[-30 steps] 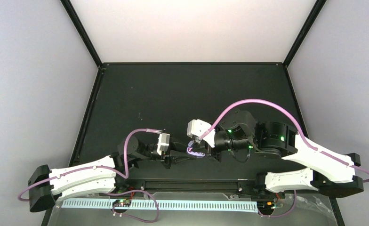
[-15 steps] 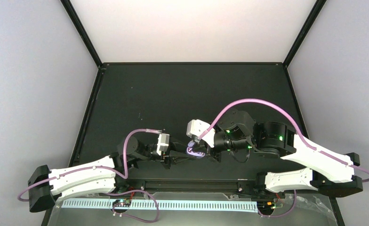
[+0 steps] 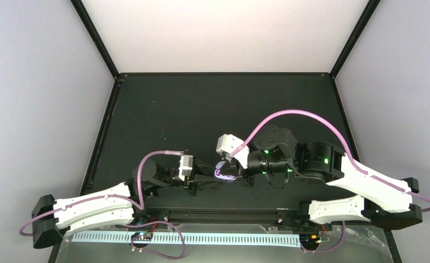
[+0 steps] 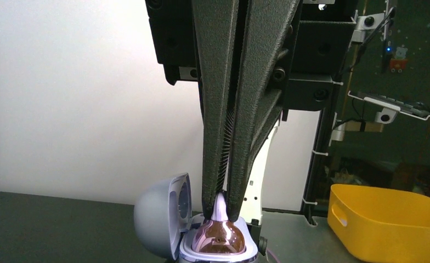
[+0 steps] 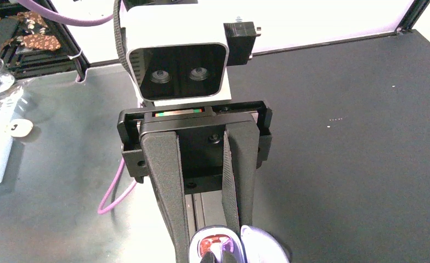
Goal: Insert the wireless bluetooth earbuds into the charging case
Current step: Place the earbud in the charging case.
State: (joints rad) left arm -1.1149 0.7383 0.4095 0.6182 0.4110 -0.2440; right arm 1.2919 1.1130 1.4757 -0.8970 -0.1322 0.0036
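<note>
My left end effector [image 3: 215,179] is clamped on the case [image 4: 218,253]. Its fingers [image 5: 166,181] straddle the base, and the lid [image 4: 159,222] is swung back toward the far side. I can't tell whether the case rests on the bench [image 3: 202,109].

The pink earbud [image 4: 219,238] sits bulb-down in the case's well with its stem upright. Its long axis runs straight up into my right end effector [image 3: 232,171], which is pinched tight on that stem from directly above. So I judge the right arm does the seating — a short press straight down, then let go.

The bench is dark and matte, enclosed by pale walls — a yellow bin [image 4: 388,219] sits beyond the frame.
</note>
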